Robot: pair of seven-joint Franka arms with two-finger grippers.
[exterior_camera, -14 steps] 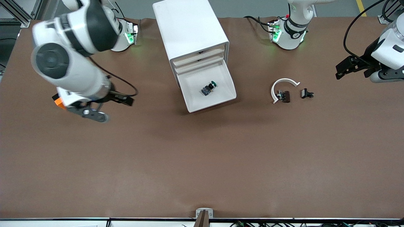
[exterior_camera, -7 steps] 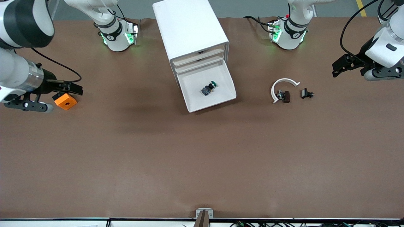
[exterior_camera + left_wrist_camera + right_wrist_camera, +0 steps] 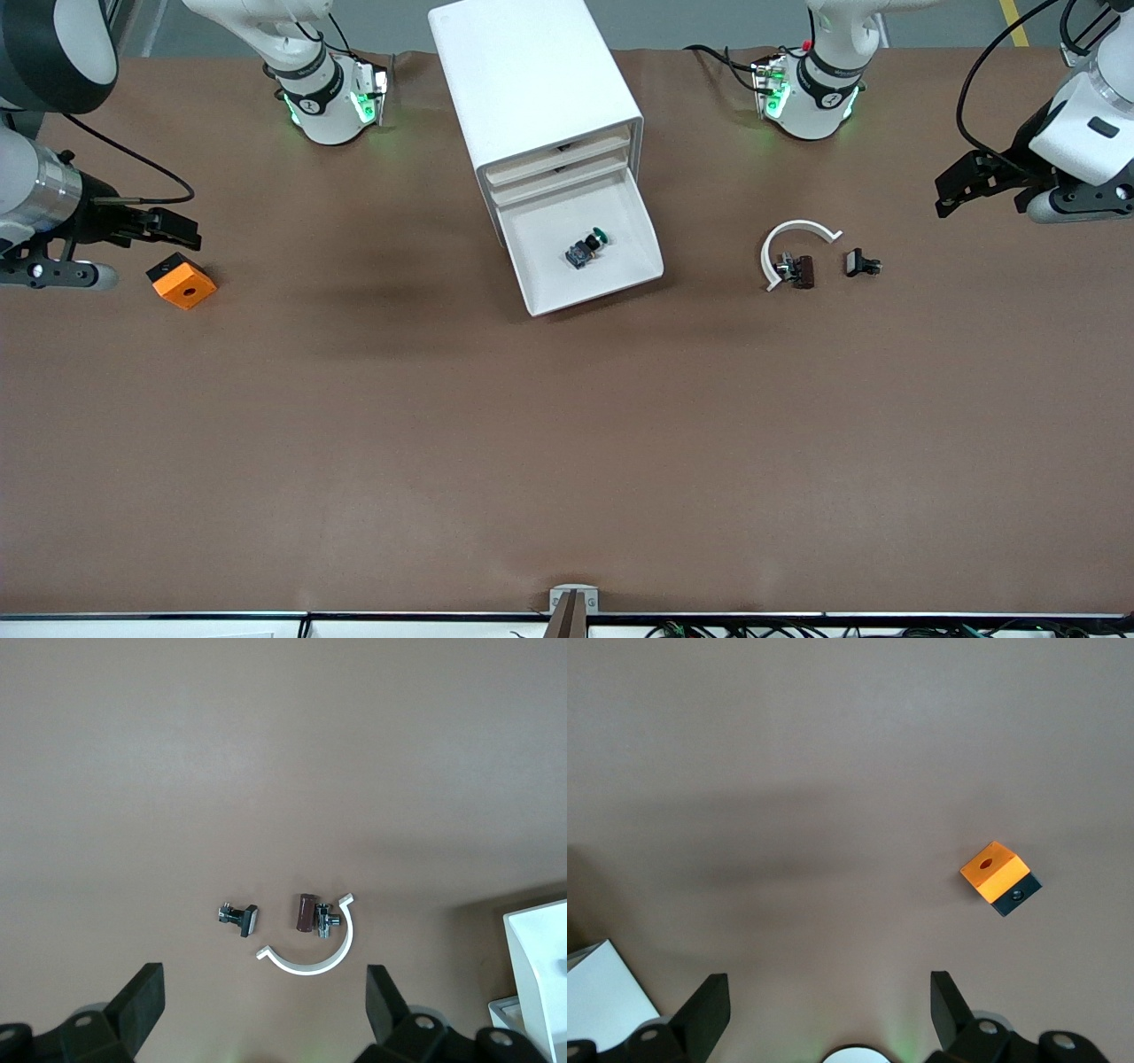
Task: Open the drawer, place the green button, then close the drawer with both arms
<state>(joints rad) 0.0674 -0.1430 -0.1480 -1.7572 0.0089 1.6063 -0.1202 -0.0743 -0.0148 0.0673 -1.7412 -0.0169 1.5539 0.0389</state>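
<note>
Front view: the lowest drawer point(image 3: 585, 257) of the white cabinet point(image 3: 532, 80) stands pulled out at upper centre of the frame, and the button point(image 3: 586, 249) lies on its side on the drawer floor, green cap up-frame. Opening and placing therefore appear done; closing is the step in hand. Both arms are drawn back to the edges of the frame. The right tool point(image 3: 168, 230), at the frame's left edge, hangs empty with fingers spread over the bench point(image 3: 567, 461) just above the orange cube point(image 3: 183, 282); the left tool point(image 3: 961, 182), at the frame's right edge, is likewise spread and empty. The next move probably calls for one or both tools to return to the drawer's pale front lip and push it squarely in, since the cabinet sits skewed on the bench. A brown clip with a white curved strip point(image 3: 795, 257) and a small black part point(image 3: 862, 263) lie between drawer and left tool. The upper drawers show only as thin edges; the right arm is cut off by the frame; neither wrist view shows the button.
</note>
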